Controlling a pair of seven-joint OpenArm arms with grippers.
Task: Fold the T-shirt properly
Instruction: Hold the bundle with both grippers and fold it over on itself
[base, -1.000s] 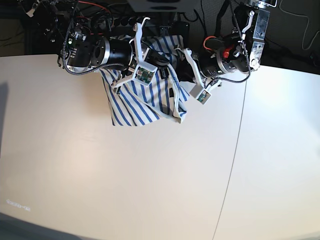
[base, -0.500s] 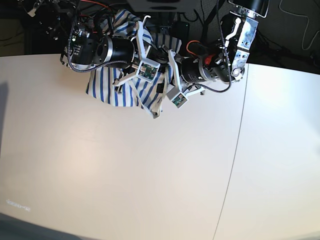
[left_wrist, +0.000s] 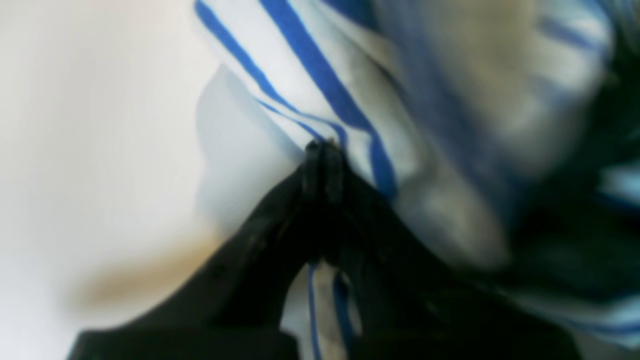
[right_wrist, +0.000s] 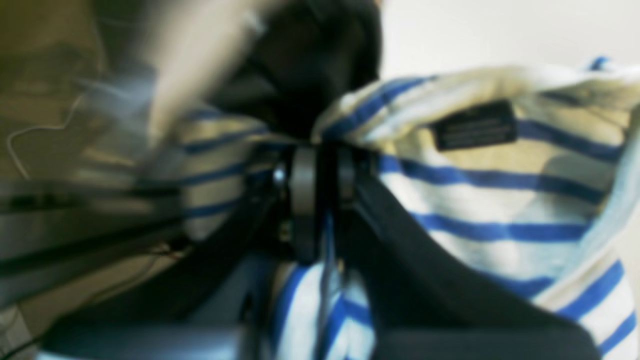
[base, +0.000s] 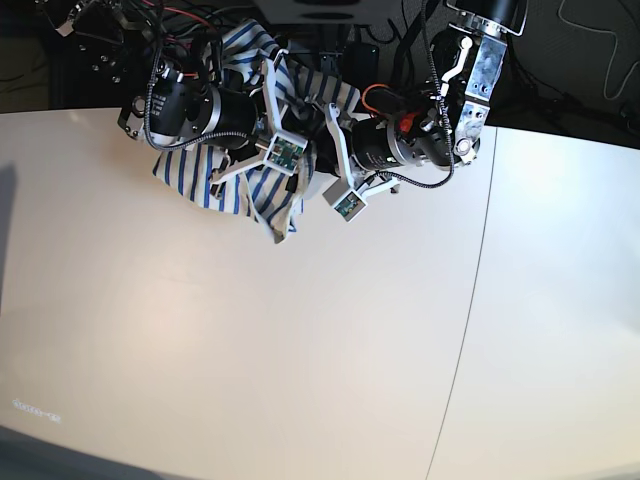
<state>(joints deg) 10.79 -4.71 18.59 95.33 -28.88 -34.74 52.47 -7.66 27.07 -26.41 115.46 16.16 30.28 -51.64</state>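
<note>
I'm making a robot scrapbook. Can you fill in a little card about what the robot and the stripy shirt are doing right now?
Thing: T-shirt, cream with blue stripes
Shape: bunched up, not folded yet
Where: held up over the back of the white table
Left hand: pinched shut on the T-shirt
Right hand: clamped on the T-shirt, near the dark label
Arms: close together

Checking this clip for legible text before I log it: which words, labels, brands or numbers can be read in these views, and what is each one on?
None can be read.
Dark label inside the T-shirt: pale lines of print, too blurred to read.
Faint pale marking on the table, near the left edge in the base view: too small to read.
Left wrist view: no text visible.
</note>
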